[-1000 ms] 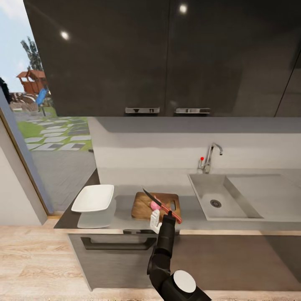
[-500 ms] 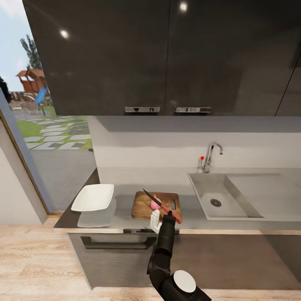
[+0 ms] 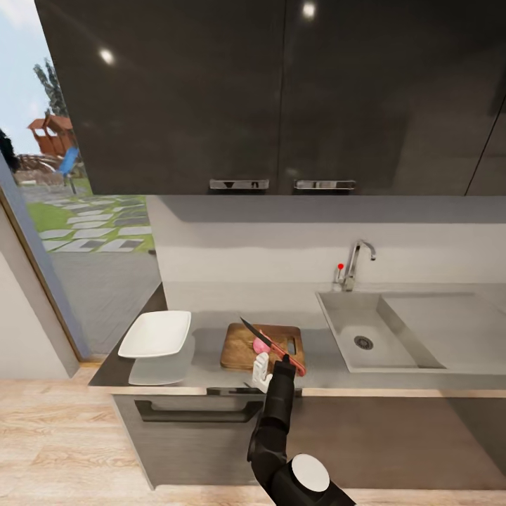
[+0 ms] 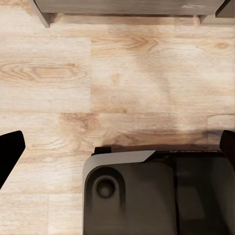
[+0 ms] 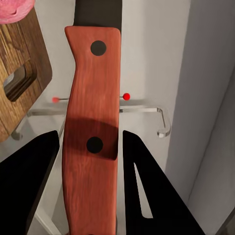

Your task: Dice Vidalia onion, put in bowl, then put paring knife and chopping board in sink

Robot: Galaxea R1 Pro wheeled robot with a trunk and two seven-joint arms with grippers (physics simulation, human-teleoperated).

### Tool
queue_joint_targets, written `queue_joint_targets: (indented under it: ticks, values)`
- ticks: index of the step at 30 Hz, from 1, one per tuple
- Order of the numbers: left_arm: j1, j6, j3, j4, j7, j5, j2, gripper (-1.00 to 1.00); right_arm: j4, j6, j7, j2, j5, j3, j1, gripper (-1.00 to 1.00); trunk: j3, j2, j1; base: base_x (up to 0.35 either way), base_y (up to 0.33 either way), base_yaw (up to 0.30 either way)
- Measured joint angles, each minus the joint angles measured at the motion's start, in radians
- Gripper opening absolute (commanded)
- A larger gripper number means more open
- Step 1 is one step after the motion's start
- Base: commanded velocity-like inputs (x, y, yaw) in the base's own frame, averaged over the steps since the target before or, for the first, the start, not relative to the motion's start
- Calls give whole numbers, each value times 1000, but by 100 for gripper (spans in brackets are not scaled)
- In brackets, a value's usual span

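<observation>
Vidalia onion [image 3: 261, 345]: one, pinkish-red, resting on chopping board [image 3: 242, 346] near board's middle; pink edge also caught in right wrist view [image 5: 14, 10].

Chopping board: one, dark brown, flat on countertop [image 3: 211, 362]; slot-shaped handle hole at end nearer sink [image 3: 383, 330]. Corner and slot visible in right wrist view [image 5: 19, 68].

Paring knife [image 3: 274, 344]: one, red handle, dark blade. Blade angled up over board, passing just beside onion; touching onion or not, cannot tell. Handle running off board's near edge toward right gripper [image 3: 263, 369]. In right wrist view, red handle [image 5: 93, 127] with two dark rivets sits between both dark fingers [image 5: 142, 186], clamped around it.

Right gripper: just beside board's near edge, over counter lip, closed around knife handle.

Left gripper [image 4: 117, 142]: two dark fingertips at frame edges, spread wide, nothing between; wood floor [image 4: 122, 73] and dark robot base [image 4: 147, 196] beneath.

Bowl [image 3: 156, 333]: one, white, square, on countertop on far side of board from sink, near board, not touching.

Sink: one steel basin, one round drain, drainboard beyond, one chrome tap [image 3: 353, 263] with red knob behind; apart from board on handle-hole side.

Upper cabinets [image 3: 281, 98]: two bar handles counted above board.
</observation>
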Motion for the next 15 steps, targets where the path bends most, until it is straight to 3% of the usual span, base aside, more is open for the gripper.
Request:
queue_joint_targets:
  ticks: [15]
  values:
    - [0, 0, 0, 2, 0, 0, 0, 100, 1, 0, 2, 0, -2, -3, 1, -100, -6, 0, 0, 1, 0, 0]
